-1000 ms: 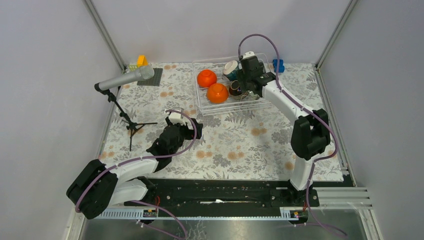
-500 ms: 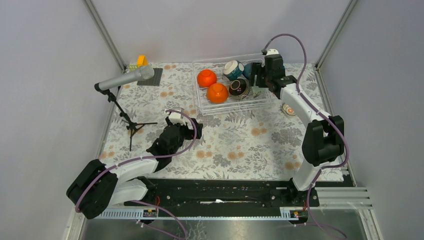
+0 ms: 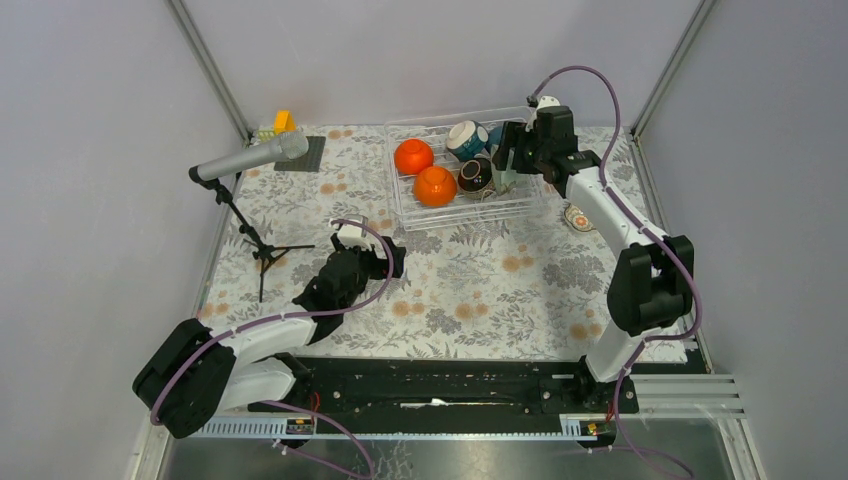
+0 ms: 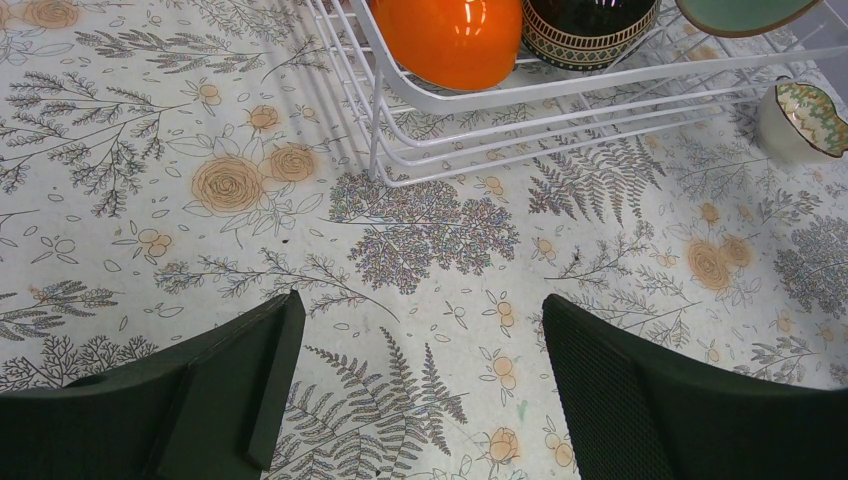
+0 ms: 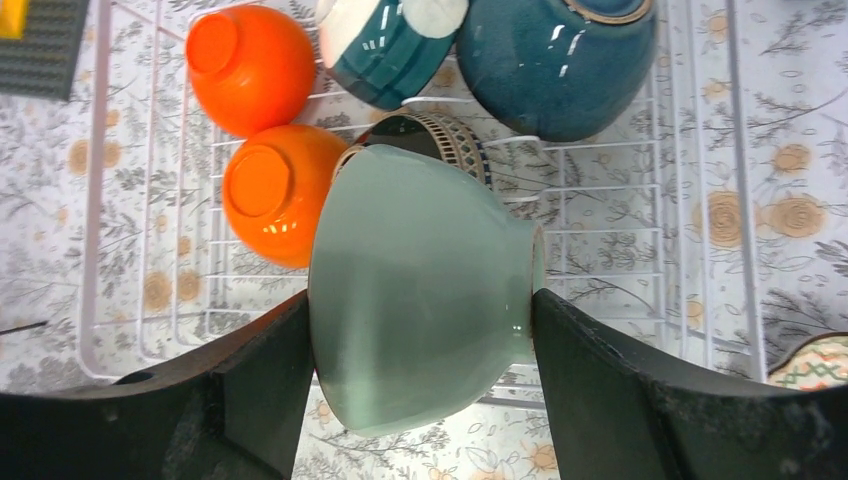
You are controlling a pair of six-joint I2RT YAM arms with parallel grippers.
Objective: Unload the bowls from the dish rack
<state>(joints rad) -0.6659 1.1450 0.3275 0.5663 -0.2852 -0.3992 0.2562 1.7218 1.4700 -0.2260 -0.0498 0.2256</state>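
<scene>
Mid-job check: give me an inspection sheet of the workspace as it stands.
Surface: floral tablecloth, flat.
Job's things: dish rack holds two orange bowls, teal-and-white bowl, dark blue bowl, brown bowl; patterned bowl on the cloth outside it.
Clutter: microphone on a stand, yellow block.
Grippers: right gripper clamped on mint bowl over the rack; left gripper open, empty.
Cables: purple cables loop along both arms.
Surroundings: grey walls, nothing else seen.

Left arm low, jaws wide, right arm outstretched, jaws gripping
</scene>
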